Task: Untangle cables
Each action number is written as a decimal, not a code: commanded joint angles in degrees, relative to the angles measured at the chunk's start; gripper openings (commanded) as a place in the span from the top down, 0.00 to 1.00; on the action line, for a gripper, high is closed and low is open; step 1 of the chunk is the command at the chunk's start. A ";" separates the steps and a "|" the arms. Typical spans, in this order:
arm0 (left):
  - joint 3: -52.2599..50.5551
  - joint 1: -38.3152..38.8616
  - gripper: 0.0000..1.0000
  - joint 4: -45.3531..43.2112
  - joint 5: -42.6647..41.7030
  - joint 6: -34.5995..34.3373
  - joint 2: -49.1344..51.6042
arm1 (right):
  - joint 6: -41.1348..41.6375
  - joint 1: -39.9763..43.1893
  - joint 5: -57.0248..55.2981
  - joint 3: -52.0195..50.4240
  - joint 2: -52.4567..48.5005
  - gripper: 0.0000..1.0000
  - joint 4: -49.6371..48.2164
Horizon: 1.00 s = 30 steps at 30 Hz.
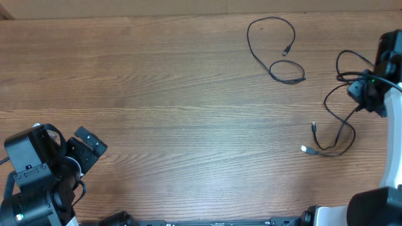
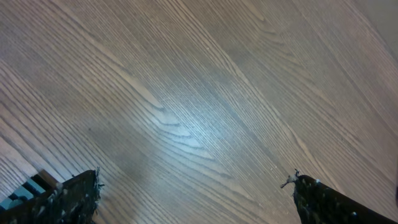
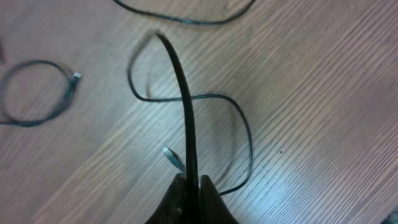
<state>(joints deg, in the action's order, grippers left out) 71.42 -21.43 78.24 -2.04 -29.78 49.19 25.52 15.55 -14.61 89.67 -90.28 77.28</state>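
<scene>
- My right gripper (image 3: 191,185) is pinched tight on a black cable (image 3: 186,106) at the bottom centre of the right wrist view. The fingers are closed, with the cord running straight up out from between them.
- That cord arches up toward the upper left of the same view and curls over at its top.
- Under it, on the table (image 1: 157,94), a thinner loop (image 3: 244,127) spreads out, with a small plug (image 3: 171,157) just beside my fingers.
- In the overhead view, the tangle (image 1: 343,123) trails from my grip at the right edge down and to the left. It ends in two plug ends lying near each other, and I can't tell how many cords make it up.
- A separate cable (image 1: 271,66) lies in its own loops at the upper centre-right, well apart from the tangle.
- Over in the lower left, my left gripper (image 2: 194,193) is spread wide, holding nothing, with bare wood between the fingertips.
</scene>
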 commanded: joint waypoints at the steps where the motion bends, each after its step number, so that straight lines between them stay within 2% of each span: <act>1: 0.63 -0.31 0.00 -0.07 0.74 0.87 -0.09 | -0.20 -0.04 -3.96 -3.87 -0.46 0.85 -1.90; 4: 0.63 -0.31 0.00 -0.07 0.76 0.87 -0.09 | -0.02 0.04 -5.70 -7.45 -0.46 0.80 -4.76; 6: 0.63 -0.31 0.00 -0.07 0.74 0.87 -0.09 | -0.02 0.35 -5.88 -9.35 -0.46 0.71 -6.60; 8: 0.63 -0.31 0.00 -0.07 0.76 0.87 -0.09 | -0.02 0.37 -5.51 -10.73 -0.46 0.51 -8.07; 9: 0.63 -0.31 0.01 -0.07 0.76 0.87 -0.09 | -0.02 0.37 -5.11 -10.93 -0.46 0.37 -8.39; 10: 0.63 -0.31 0.00 -0.07 0.74 0.87 -0.09 | -0.02 0.37 -4.55 -10.97 -0.46 0.18 -8.68; 12: 0.63 -0.31 0.00 -0.04 0.74 0.87 -0.09 | -0.04 0.37 -3.89 -10.97 -0.46 0.02 -9.09; 13: 0.63 -0.31 0.00 -0.07 0.74 0.87 -0.09 | -0.02 0.37 -3.74 -10.97 -0.46 0.00 -9.18; 24: 0.63 -0.31 0.01 -0.07 0.74 0.87 -0.09 | -0.13 -0.35 4.79 -10.08 0.28 0.00 -11.15; 27: 0.63 -0.31 0.01 -0.07 0.76 0.87 -0.09 | -0.50 -1.44 13.18 -10.12 0.37 0.05 -9.07; 30: 0.63 -0.31 0.00 -0.07 0.74 0.87 -0.09 | -1.18 -3.72 21.27 -10.23 0.37 0.06 -5.57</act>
<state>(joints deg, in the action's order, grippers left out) 71.40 -21.43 78.24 -2.07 -29.80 49.19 25.15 14.06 -3.99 78.96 -90.76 70.39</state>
